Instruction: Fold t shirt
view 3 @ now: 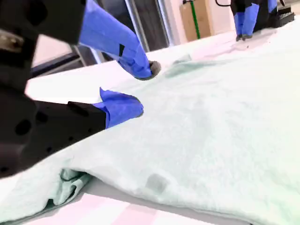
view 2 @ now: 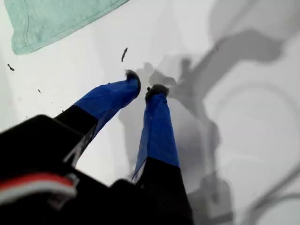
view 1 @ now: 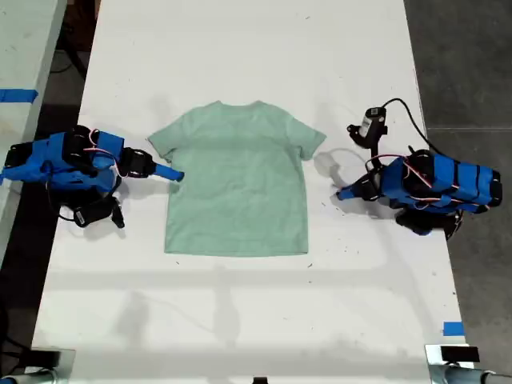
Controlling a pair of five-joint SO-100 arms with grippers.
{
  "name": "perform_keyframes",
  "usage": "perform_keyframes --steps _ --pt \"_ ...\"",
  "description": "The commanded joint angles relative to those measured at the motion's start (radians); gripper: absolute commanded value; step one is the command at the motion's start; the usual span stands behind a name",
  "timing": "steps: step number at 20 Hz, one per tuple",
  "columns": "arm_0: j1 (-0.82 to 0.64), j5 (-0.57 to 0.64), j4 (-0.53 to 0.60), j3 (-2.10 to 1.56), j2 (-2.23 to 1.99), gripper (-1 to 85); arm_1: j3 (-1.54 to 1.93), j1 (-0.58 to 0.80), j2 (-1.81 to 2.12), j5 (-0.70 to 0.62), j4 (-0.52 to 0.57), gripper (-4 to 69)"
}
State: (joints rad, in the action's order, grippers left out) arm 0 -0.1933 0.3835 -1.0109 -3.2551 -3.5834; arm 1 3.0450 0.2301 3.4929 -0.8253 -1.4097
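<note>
My first tool is open only narrowly: its two blue fingers come close at their dark tips, with a thin strip of white worktop showing between them. It holds nothing and sits over bare worktop. Whether the tips touch the surface I cannot tell. A corner of the shirt lies apart from it, and a few dark specks mark the surface between.

In the exterior view the first tool is on the arm at that view's right, pointing towards the shirt but clear of its edge, below the sleeve on that side.

My second tool is open moderately, the upper finger raised and the lower one low over the fabric. Nothing is gripped between them. The shirt fills most of this view, and a rumpled hem edge sits close to the camera. The other arm stands far across the cloth.

In the exterior view the second tool is at that view's left, its tip right at the shirt's edge just below the sleeve.

The shirt lies flat and unfolded in the middle of the worktop, neck away from the camera, between the two arms. A small black device on a cable is near the first arm. A bit of blue tape sticks to the worktop's edge at the exterior view's lower right.
</note>
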Motion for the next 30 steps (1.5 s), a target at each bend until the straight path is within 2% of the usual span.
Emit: perform_keyframes --steps 1,8,9,10,11,12,14,15,16,18,19,30 --pt "-0.046 -0.005 0.000 -0.035 -0.006 8.6 0.041 0.011 0.008 -0.008 0.029 6.3" --pt "-0.071 0.005 0.000 -0.035 -0.006 8.6 0.041 0.014 0.008 0.049 0.029 6.2" --pt "-0.072 0.005 0.000 -0.035 -0.006 8.6 0.041 0.015 0.008 0.095 0.029 6.2" --pt "-0.098 -0.003 0.000 -0.035 -0.006 8.5 0.041 0.015 0.008 0.204 0.029 6.1" --pt "-0.140 -0.008 0.003 -0.035 -0.008 9.4 0.041 0.014 0.008 0.379 0.029 6.6" --pt "-0.175 -0.020 0.011 -0.035 -0.011 13.3 0.041 0.000 0.008 0.476 0.029 9.4" --pt "-0.175 -0.020 0.028 -0.035 -0.011 21.6 0.041 -0.018 0.008 0.512 0.029 12.3" --pt "-0.173 -0.020 0.037 -0.035 -0.011 22.0 0.041 -0.012 0.008 0.565 0.029 12.0" --pt "-0.187 -0.026 0.048 -0.035 -0.011 20.3 0.041 -0.018 0.008 0.560 0.029 12.1" --pt "-0.242 -0.181 0.005 -0.035 -0.011 22.8 0.041 -0.020 0.008 0.538 0.029 5.6" --pt "-0.252 -0.189 0.014 -0.035 -0.011 19.9 0.041 -0.018 0.008 0.529 0.029 4.4" --pt "-0.264 -0.176 0.009 -0.035 -0.011 14.8 0.041 -0.003 0.008 0.500 0.029 1.5"
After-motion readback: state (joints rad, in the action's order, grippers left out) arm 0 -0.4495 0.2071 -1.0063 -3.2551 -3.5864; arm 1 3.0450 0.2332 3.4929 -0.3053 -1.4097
